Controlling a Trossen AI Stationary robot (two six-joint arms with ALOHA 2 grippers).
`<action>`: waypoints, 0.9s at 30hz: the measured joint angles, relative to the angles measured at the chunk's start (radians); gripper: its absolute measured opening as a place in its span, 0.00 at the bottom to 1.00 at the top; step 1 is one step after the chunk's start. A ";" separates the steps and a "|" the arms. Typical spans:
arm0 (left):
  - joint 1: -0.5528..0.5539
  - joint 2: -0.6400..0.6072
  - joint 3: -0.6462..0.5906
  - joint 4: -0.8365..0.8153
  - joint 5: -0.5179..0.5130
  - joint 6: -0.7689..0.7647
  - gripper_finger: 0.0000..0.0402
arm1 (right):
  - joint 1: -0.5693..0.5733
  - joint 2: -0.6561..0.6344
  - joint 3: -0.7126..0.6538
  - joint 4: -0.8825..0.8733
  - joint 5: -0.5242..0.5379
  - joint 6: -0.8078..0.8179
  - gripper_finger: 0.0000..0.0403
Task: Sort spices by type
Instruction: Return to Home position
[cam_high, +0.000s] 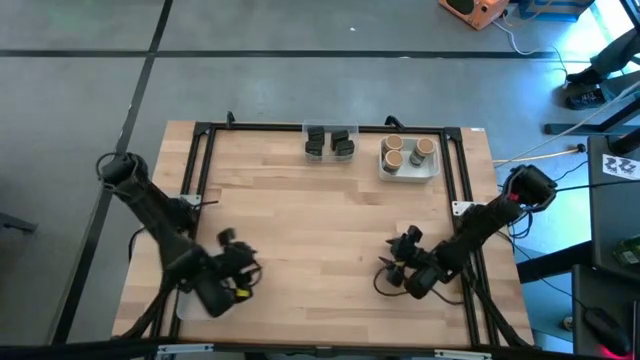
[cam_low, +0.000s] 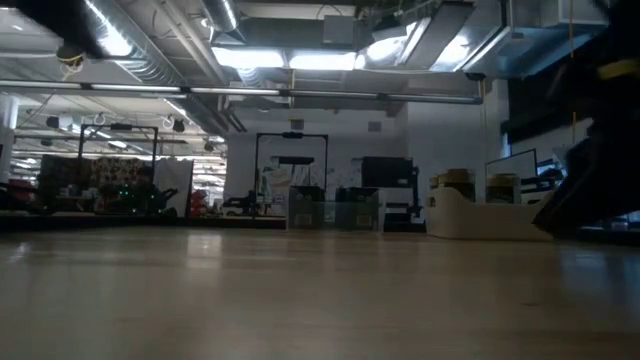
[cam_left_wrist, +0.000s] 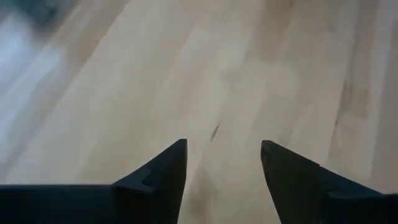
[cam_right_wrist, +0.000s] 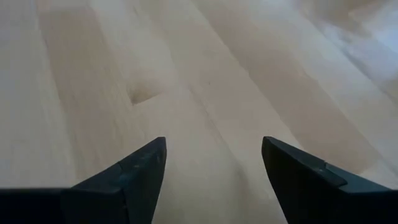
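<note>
So, both arms are hanging over the near edge of the table (cam_high: 320, 225), and neither is carrying anything. The left gripper (cam_left_wrist: 224, 152) is sitting at the near-left with its fingers part open, only bare wood showing between them. The right gripper (cam_right_wrist: 214, 149) is doing the same at the near-right, released and empty. The left arm is covering a pale shape at the near-left corner, maybe a tray, and I can't tell what's lying in it. The middle of the table is showing nothing but wood. Over at the far edge the spices are sitting in groups. The dark jars (cam_high: 328, 143) are bunching together in a clear tray (cam_high: 305, 135), and just to their right the tan-topped jars (cam_high: 393, 152) are filling a second tray (cam_high: 432, 172). I'm reading the step in hand as the reach out for more spices, with the sorting not yet done. The next move is probably asking both arms to reach out for a grasp.
</note>
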 joint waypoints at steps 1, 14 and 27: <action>0.030 0.000 0.000 0.048 0.003 0.103 0.46 | -0.020 0.000 0.000 0.013 -0.028 -0.033 0.66; 0.461 0.000 -0.117 0.560 0.475 0.914 0.31 | -0.358 -0.024 0.002 0.098 -0.459 -0.620 0.47; 0.714 -0.008 -0.337 0.875 0.682 1.110 0.19 | -0.673 -0.238 -0.001 0.156 -0.663 -1.011 0.33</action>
